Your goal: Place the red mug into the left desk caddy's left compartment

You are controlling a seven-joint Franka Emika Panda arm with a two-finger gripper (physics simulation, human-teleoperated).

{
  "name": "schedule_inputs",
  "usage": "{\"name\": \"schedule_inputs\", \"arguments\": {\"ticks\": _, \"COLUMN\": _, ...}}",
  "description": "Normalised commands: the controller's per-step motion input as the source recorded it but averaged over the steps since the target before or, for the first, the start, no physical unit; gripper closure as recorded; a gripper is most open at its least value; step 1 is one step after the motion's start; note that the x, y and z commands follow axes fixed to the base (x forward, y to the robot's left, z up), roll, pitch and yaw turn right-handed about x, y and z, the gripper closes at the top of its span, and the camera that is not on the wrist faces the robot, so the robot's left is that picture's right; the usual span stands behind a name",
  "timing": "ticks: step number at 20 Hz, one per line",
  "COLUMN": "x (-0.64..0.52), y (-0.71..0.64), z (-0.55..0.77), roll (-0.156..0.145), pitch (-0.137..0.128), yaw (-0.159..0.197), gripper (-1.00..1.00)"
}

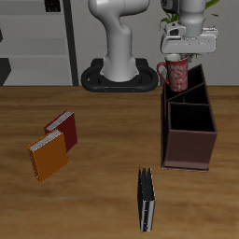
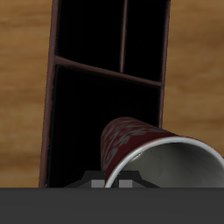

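The red mug (image 1: 175, 73) with the pale floral pattern hangs in my gripper (image 1: 180, 58), which is shut on its rim. It is held just above the far end of the left desk caddy (image 1: 189, 126), a dark maroon box with inner dividers, near the table's back. The mug's handle (image 1: 161, 73) points away from the caddy. In the wrist view the mug (image 2: 144, 149) shows tilted, its white inner rim towards the camera, over the caddy's dark compartments and their divider (image 2: 105, 72). My fingertips are visible there.
A red book (image 1: 63, 129) and an orange book (image 1: 48, 157) lie on the table on the other side. An upright black book (image 1: 146, 199) stands near the front edge. The robot's base (image 1: 119, 77) is at the back.
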Motion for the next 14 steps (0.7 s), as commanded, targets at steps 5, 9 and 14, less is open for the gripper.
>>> {"name": "schedule_inputs", "arguments": {"ticks": 5, "x": 0.15, "y": 0.31, "z": -0.05, "roll": 0.049, "pitch": 0.020, "yaw": 0.015, "gripper": 1.00}}
{"name": "schedule_inputs", "arguments": {"ticks": 9, "x": 0.08, "y": 0.15, "z": -0.04, "roll": 0.030, "pitch": 0.010, "yaw": 0.005, "gripper": 1.00}}
{"name": "schedule_inputs", "arguments": {"ticks": 14, "x": 0.15, "y": 0.12, "z": -0.15, "roll": 0.020, "pitch": 0.027, "yaw": -0.006, "gripper": 1.00}}
